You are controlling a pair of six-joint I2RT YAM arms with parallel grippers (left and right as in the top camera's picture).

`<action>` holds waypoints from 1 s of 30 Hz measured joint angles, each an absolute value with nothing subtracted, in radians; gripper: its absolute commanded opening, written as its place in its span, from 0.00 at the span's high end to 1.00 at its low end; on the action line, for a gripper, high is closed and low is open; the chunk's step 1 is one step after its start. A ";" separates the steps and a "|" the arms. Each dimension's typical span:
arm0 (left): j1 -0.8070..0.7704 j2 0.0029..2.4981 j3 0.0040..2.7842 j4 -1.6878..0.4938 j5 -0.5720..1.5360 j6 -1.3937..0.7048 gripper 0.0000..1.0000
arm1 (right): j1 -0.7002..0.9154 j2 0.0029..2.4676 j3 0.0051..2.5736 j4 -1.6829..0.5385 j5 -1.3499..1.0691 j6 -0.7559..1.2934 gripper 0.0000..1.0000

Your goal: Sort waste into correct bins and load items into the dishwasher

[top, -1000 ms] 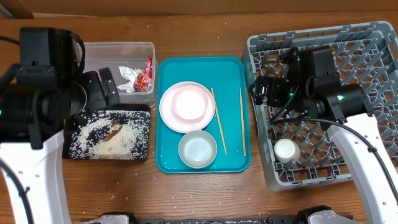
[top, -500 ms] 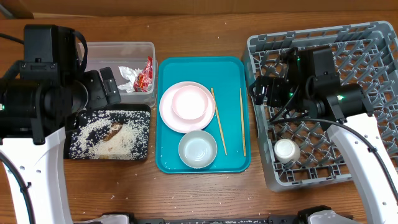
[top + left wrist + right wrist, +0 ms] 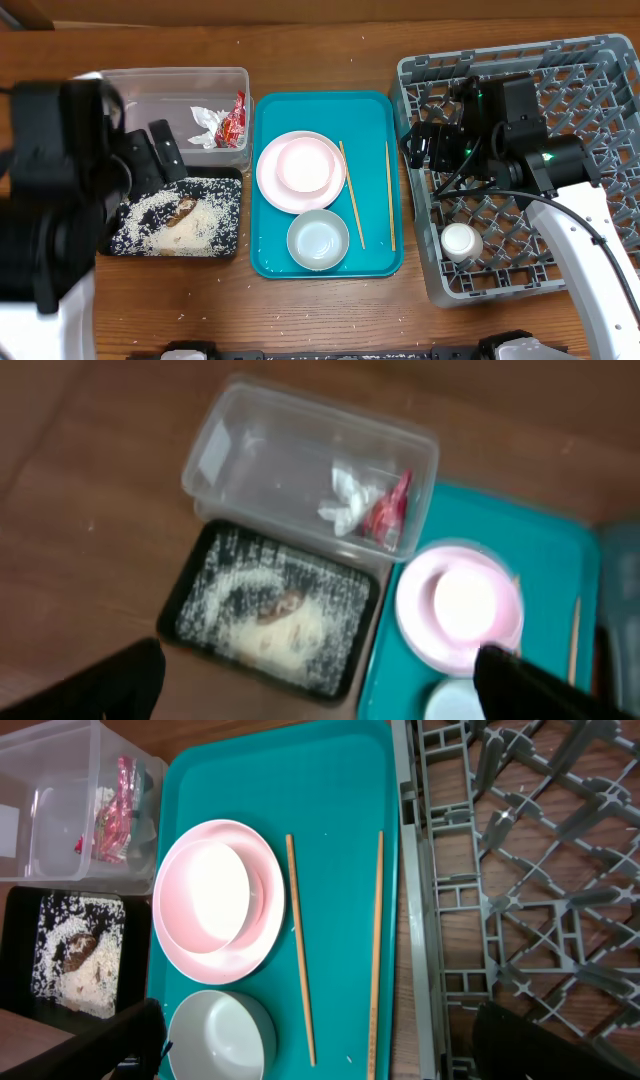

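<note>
The clear tub (image 3: 170, 100) holds a crumpled tissue (image 3: 208, 127) and a red wrapper (image 3: 233, 120). Below it, the black tray (image 3: 238, 215) carries rice and a brown scrap (image 3: 186, 208). My left gripper (image 3: 152, 155) hovers open over the seam between the two bins, its view blurred (image 3: 320, 685). The plate (image 3: 270, 180) with a white bowl (image 3: 307, 165) on it, a second bowl (image 3: 318, 240) and two chopsticks (image 3: 351, 195) lie on the teal tray. A white cup (image 3: 460, 241) stands in the grey rack (image 3: 420, 70). My right gripper (image 3: 418, 140) is open and empty over the rack's left edge.
The teal serving tray (image 3: 370, 120) lies between the bins and the rack. A few rice grains are scattered on the wooden table (image 3: 200, 290) in front of the black tray. The right arm's body covers the rack's upper middle.
My left arm has swung toward the front and left and shows blurred; its gripper shifted slightly left over the bins. The right arm has not moved.
</note>
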State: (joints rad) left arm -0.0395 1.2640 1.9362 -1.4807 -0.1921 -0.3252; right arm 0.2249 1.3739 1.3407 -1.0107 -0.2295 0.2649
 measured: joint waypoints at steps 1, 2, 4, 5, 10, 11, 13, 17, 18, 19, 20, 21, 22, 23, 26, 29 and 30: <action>-0.039 1.221 1.882 -1.394 -0.199 -0.327 0.00 | 0.225 1.374 1.341 -1.010 -0.229 0.265 0.00; -0.039 1.176 1.817 -1.296 -0.200 -0.326 0.00 | 0.225 1.374 1.341 -1.010 -0.229 0.264 0.00; -0.040 1.076 1.651 -1.082 -0.188 -0.312 0.00 | 0.225 1.374 1.341 -1.010 -0.229 0.265 0.00; -0.039 1.024 1.555 -0.967 -0.171 -0.302 0.00 | 0.225 1.374 1.341 -1.010 -0.229 0.265 0.00; -0.043 0.807 1.124 -0.598 -0.078 -0.270 0.00 | 0.225 1.374 1.341 -1.010 -0.229 0.264 0.00; -0.046 0.765 1.047 -0.551 -0.061 -0.266 0.00 | 0.225 1.374 1.341 -1.010 -0.229 0.265 0.00; -0.053 0.674 0.904 -0.478 -0.031 -0.262 0.00 | 0.225 1.374 1.341 -1.010 -0.229 0.265 0.00; -0.053 0.485 0.689 -0.408 -0.001 -0.262 0.00 | 0.225 1.374 1.341 -1.010 -0.228 0.265 0.00; -0.053 0.438 0.644 -0.398 0.005 -0.262 0.00 | 0.225 1.374 1.341 -1.010 -0.229 0.265 0.00; -0.053 0.400 0.607 -0.396 0.007 -0.262 0.00 | 0.225 1.374 1.341 -1.010 -0.228 0.265 0.00; -0.053 0.358 0.567 -0.396 0.009 -0.262 0.00 | 0.225 1.374 1.341 -1.010 -0.229 0.265 0.00; -0.053 0.317 0.525 -0.392 0.012 -0.261 0.00 | 0.225 1.374 1.341 -1.010 -0.229 0.264 0.00; -0.053 0.278 0.484 -0.389 0.015 -0.262 0.00 | 0.225 1.374 1.341 -1.010 -0.229 0.265 0.00; -0.053 0.242 0.444 -0.389 0.015 -0.262 0.00 | 0.225 1.374 1.341 -1.011 -0.229 0.265 0.00; -0.053 0.141 0.327 -0.370 0.015 -0.261 0.00 | 0.225 1.374 1.341 -1.010 -0.228 0.265 0.00; -0.053 0.057 0.221 -0.347 0.015 -0.261 0.00 | 0.225 1.374 1.341 -1.010 -0.229 0.265 0.00; -0.053 0.035 0.190 -0.334 0.015 -0.262 0.00 | 0.225 1.374 1.341 -1.010 -0.228 0.264 0.00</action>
